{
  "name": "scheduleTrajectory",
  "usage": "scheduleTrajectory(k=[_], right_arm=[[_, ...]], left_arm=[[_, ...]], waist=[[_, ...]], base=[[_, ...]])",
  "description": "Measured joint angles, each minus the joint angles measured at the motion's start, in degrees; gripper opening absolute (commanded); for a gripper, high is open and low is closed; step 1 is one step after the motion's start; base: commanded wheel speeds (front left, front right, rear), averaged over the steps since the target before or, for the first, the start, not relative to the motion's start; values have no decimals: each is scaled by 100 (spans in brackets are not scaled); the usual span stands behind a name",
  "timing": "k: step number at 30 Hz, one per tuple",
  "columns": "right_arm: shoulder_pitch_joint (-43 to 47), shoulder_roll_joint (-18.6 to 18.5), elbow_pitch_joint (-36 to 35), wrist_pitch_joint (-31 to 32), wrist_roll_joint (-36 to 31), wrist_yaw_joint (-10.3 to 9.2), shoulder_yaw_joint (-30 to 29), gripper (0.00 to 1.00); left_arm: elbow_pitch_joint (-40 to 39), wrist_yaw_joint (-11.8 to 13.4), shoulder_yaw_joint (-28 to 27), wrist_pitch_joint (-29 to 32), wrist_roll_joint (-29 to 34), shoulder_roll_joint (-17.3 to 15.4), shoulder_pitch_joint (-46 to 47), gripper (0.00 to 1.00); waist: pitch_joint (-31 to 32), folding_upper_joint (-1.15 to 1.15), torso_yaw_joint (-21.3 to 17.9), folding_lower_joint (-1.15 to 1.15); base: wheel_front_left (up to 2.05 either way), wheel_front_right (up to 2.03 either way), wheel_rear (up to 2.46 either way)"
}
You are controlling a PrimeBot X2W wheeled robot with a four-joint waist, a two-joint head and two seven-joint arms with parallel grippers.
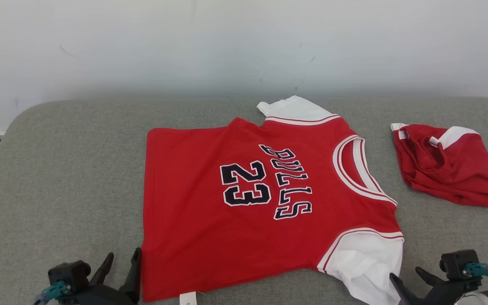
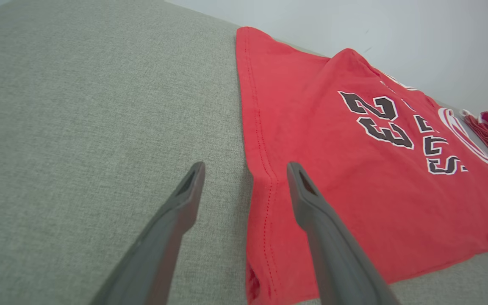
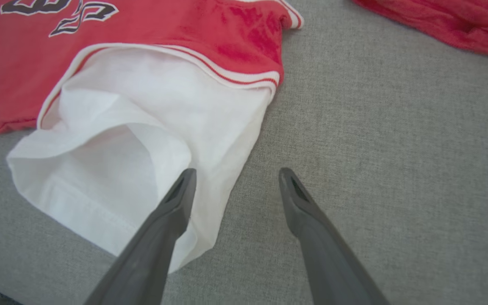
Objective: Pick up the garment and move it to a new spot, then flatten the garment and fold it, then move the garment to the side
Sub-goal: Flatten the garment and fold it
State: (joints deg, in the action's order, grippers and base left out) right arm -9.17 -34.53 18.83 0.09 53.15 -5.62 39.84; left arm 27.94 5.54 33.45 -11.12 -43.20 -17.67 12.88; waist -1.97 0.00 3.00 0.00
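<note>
at the left, the left jaws stand wide and empty, low at the near corner of the hem (image 2: 261,140) of the red bulls 23 jersey (image 1: 244,203), one finger over the bare grey tabletop (image 1: 66,178) and the other over red cloth. if they close here they may well pinch only the top layer, and the jersey would then gape open instead of folding as one sheet. the jersey itself lies spread nearly flat in the middle of the tabletop, hem to the left and collar to the right. its near white sleeve (image 1: 367,262) is rumpled and doubled over. the right jaws, also wide and empty, straddle that sleeve's outer edge, so a grip there risks dragging loose sleeve alone and skewing the fold. further right, apart from the collar, a crumpled red garment (image 1: 447,165) could snag if the jersey slides that way.
</note>
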Motion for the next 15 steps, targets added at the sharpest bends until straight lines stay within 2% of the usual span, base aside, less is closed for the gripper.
scheduleTrajectory(k=[15], right_arm=[[65,-2,-40,582,170,-43,181,100]], left_arm=[[27,48,-9,51,0,1,-69,100]], waist=[[113,0,11,0]], base=[[0,0,0]])
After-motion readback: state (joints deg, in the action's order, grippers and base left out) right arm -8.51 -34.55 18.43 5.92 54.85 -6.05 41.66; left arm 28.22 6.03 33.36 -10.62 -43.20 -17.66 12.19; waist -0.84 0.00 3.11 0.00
